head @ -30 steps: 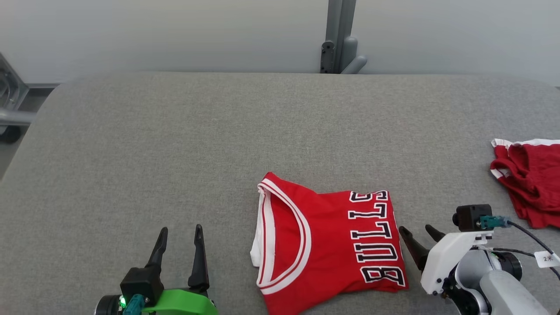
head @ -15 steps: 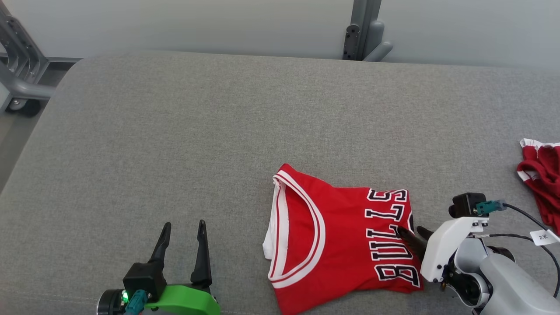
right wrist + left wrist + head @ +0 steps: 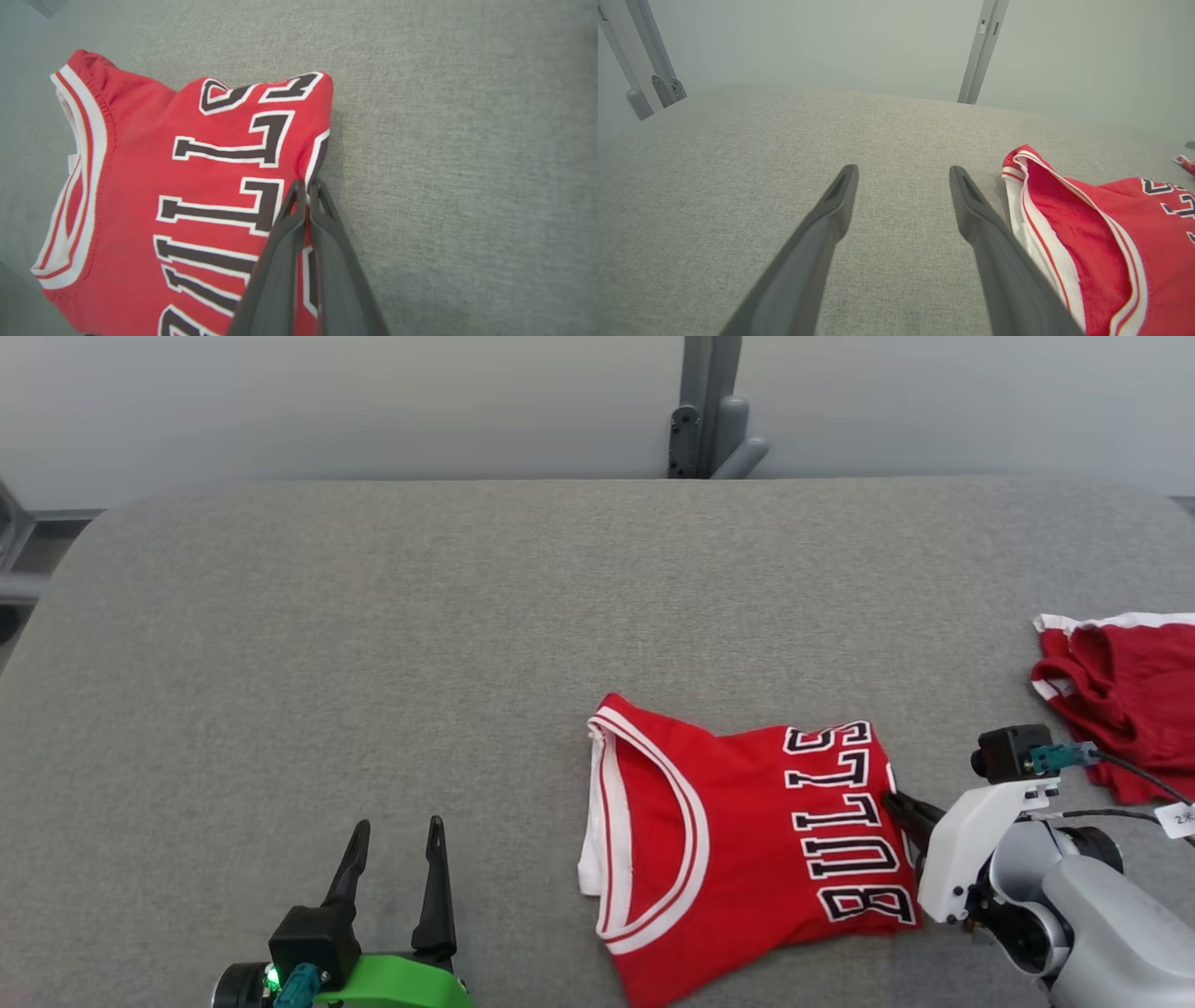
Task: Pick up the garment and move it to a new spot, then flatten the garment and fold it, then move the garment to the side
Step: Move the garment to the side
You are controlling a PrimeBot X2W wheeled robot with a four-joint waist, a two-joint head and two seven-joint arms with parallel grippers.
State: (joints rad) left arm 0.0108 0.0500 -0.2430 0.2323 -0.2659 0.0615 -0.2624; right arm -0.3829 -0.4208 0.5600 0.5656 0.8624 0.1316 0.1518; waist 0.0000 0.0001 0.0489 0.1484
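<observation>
Near the front edge of the grey table (image 3: 373,616), right of centre: folded red jersey (image 3: 747,840), lying flat, collar to the left, black letters to the right. Lowest corner cut off by the bottom of the head view. At its right edge, right gripper (image 3: 306,186), fingers clenched on the fold; thin strip of cloth visible between them, hard to tell how much caught. Well to the left, left gripper (image 3: 399,824), fingers spread apart, holding nothing, low over bare table, not touching the jersey. At the far right, second red garment (image 3: 1130,700), crumpled, cut off by the picture's edge.
</observation>
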